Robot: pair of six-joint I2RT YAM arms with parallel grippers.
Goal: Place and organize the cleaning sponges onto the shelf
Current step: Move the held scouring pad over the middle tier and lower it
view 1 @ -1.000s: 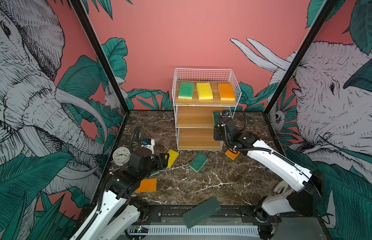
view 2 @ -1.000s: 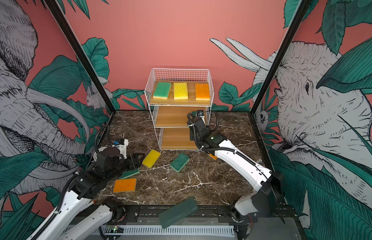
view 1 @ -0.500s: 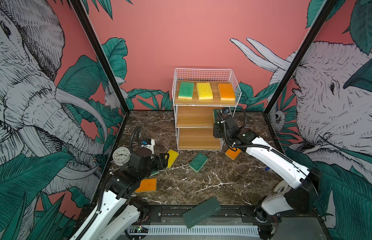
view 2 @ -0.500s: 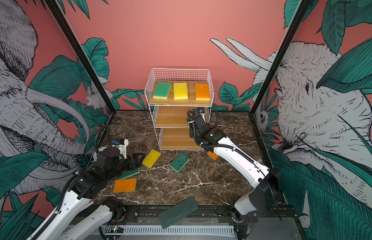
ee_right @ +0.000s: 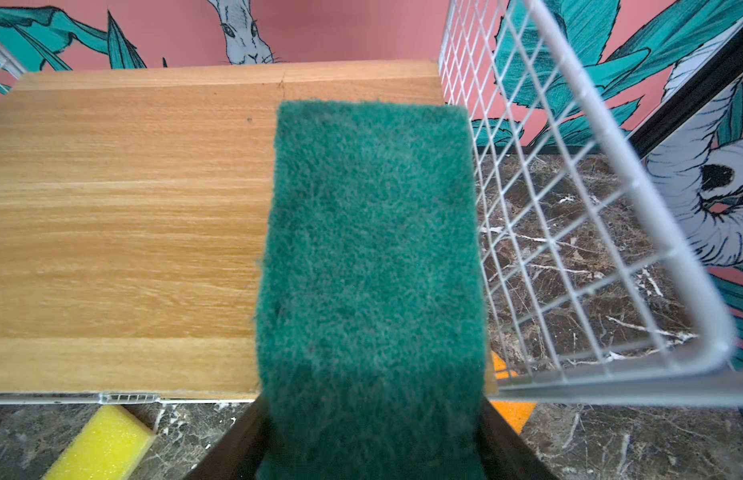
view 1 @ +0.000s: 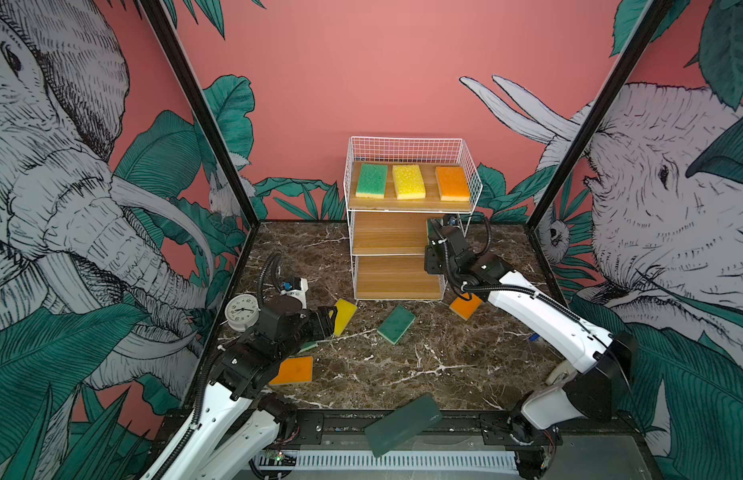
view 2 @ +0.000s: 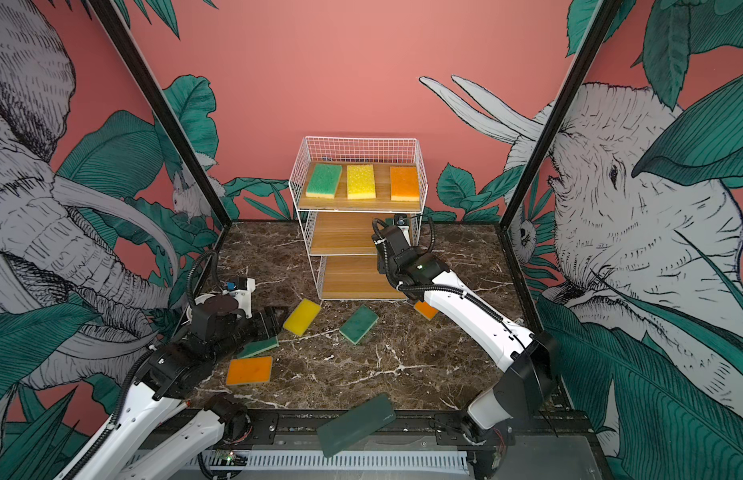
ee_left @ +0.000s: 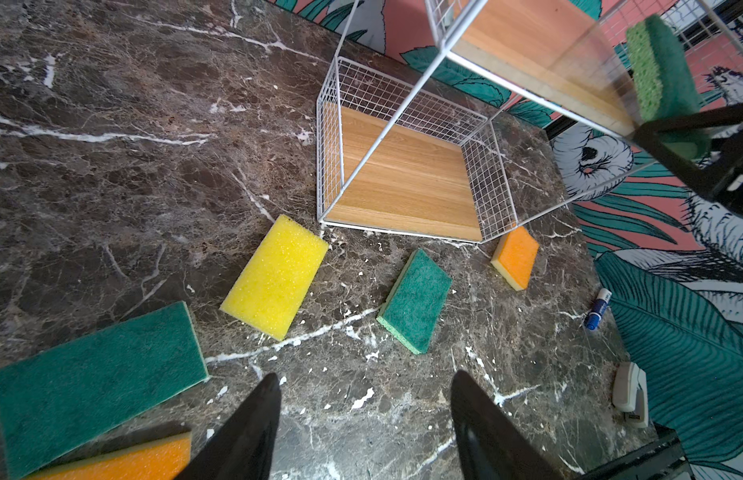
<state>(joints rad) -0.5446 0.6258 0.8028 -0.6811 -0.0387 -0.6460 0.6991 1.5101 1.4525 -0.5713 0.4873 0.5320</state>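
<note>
Sponges are what this job is about, and one dark green sponge [ee_right: 370, 249] is at the shelf [view 1: 407, 149]. It is over the shelf's middle board [ee_right: 124, 232], close beside the wire side wall [ee_right: 569, 232] on the right arm's side. The right tool [ee_right: 372, 415] has one finger [ee_right: 232, 449] on each side of it. I cannot tell if the fingers squeeze it or only sit next to it. The left tool [ee_left: 363, 376] is wide and holds nothing, low over the counter [view 1: 403, 374] in front of the shelf.

To do this step well, I think the sponge should go down flat and a bit deeper in, because its near end sticks out past the board's front edge. It should lie straight, like the green sponge [view 1: 372, 180], yellow sponge [view 1: 408, 181] and orange sponge [view 1: 453, 183] in a row on the shelf's top board [view 1: 409, 202]. Then the fingers should open wide and back straight out, so they do not drag the sponge or bump the wire.

The sponge's underside is hidden, so I cannot tell if it rests on the board. In both top views the right arm hides most of its own tool. Four more sponges lie on the counter in front of the shelf, and one half-hidden sponge [view 2: 259, 347] is partly under the left arm. A small blue thing [ee_left: 596, 309] is too tiny to name.
</note>
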